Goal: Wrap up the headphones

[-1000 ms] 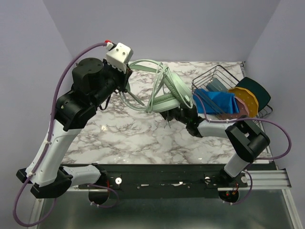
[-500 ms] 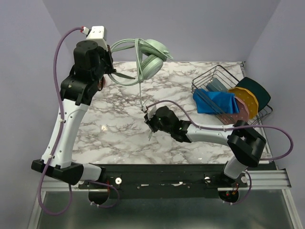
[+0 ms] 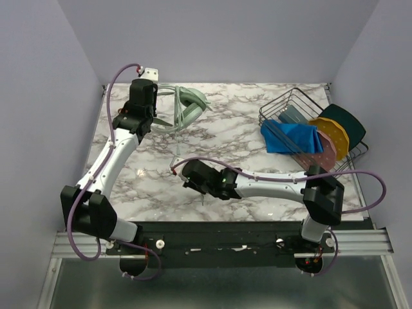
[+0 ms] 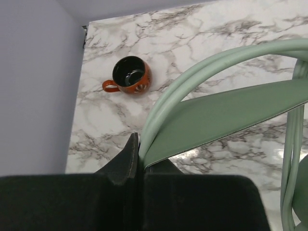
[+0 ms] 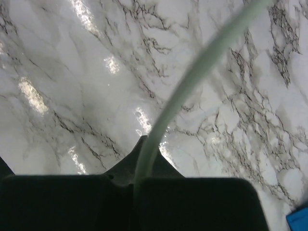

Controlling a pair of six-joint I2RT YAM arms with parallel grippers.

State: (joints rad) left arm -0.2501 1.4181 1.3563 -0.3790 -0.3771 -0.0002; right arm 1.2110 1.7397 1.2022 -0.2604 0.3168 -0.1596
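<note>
- The right gripper (image 5: 144,161) was clenched on the cable (image 5: 192,82), which ran out from between its fingers and up to the headphones, clear of the table (image 3: 244,132).
- As I judged it, that thin, smooth cord could slide through the pinch if the arms drew apart. If it held instead, the pull would go to the joint at the cup.
- Farther back, the left gripper (image 4: 139,154) gripped the headphones (image 3: 190,103) by the headband (image 4: 216,115). The band rose from between its fingers and arched off to the right, with the cups hanging beyond the fingertips, above the marble.
- The hold was on a narrow edge of the band. A jerk from the cable might have twisted it loose and dropped the set.
- A mug (image 4: 131,75) sat ahead of the left fingers, a little to their left. A low swing could have knocked it.
- Counted: one pair of headphones, one cable, one mug, one wire basket (image 3: 283,106) far right, one blue cloth (image 3: 293,136) in it, two grippers.
</note>
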